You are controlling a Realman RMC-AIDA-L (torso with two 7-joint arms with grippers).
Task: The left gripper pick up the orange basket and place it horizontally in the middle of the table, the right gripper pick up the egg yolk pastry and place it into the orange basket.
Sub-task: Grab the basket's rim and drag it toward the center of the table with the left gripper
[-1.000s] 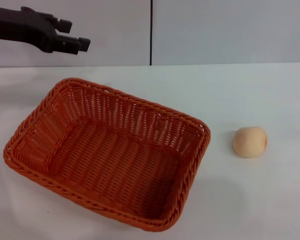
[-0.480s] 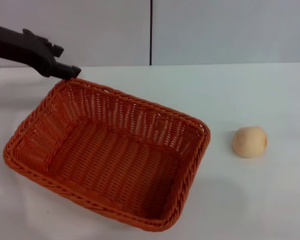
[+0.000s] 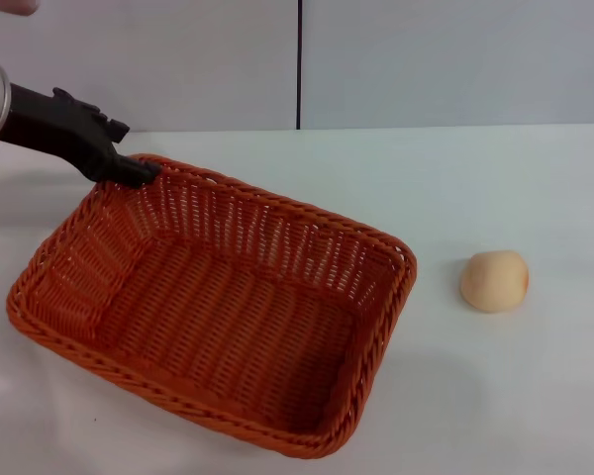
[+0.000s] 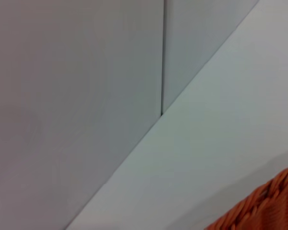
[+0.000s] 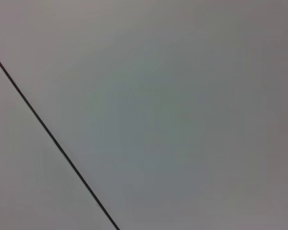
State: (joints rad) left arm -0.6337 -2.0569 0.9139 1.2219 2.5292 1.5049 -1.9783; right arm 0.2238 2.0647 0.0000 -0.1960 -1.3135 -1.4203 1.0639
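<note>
The orange basket [image 3: 218,307] sits askew on the white table [image 3: 475,178], left of centre in the head view, and nothing lies in it. My left gripper [image 3: 139,173] reaches in from the left, its tips down at the braided rim of the basket's far left corner. The left wrist view catches only a bit of that orange basket rim [image 4: 269,201] above the table [image 4: 221,139]. The egg yolk pastry [image 3: 494,280] rests alone on the table, to the right of the basket and apart from it. My right gripper appears in no view.
A grey wall with a dark vertical seam [image 3: 299,64] stands behind the table's far edge. The right wrist view holds only that wall and a seam line [image 5: 53,139]. Bare tabletop lies between basket and pastry.
My left gripper has come down and slightly left from above the far left corner, and its tips now meet the basket's rim. Basket and pastry have not moved.
</note>
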